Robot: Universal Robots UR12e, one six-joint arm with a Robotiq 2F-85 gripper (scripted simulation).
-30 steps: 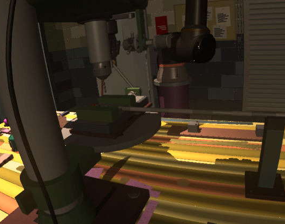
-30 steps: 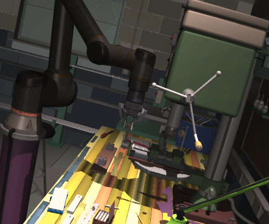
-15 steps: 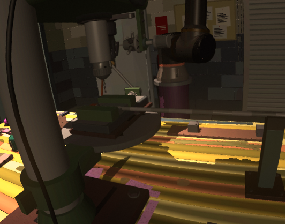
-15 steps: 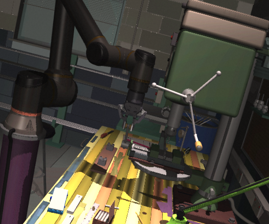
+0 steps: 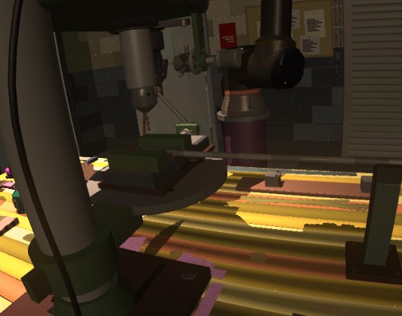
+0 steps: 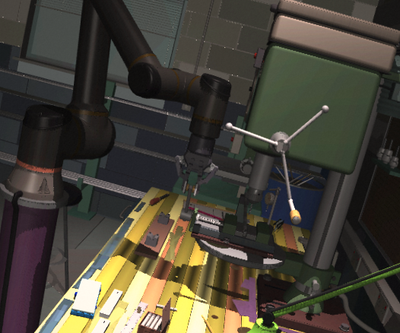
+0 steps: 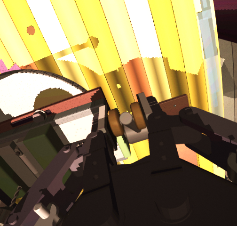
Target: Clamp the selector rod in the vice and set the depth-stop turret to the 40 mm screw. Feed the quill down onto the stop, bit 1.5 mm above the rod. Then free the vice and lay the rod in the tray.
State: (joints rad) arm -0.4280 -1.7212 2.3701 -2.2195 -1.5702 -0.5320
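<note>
I hold the vice's crank handle [image 7: 128, 127], a short grey bar, in my closed gripper [image 7: 126, 120]. My gripper [image 6: 194, 186] hangs at the far-left end of the green vice [image 6: 240, 230] on the drill table. The selector rod [image 5: 285, 158], long and grey, lies level. One end sits between the vice jaws [image 5: 149, 158] and the other rests on a dark post [image 5: 381, 215]. The chuck and bit [image 5: 145, 113] stand above the vice. The quill feed handle [image 6: 282, 143] has an orange knob hanging down. The depth-stop turret is not plainly visible.
The green drill press [image 6: 312, 106] and its column [image 5: 39, 151] fill one side of the bench. Two small grey blocks [image 6: 156, 228] sit on a brown strip left of the table. Small parts [image 6: 88, 296] lie at the bench's near end.
</note>
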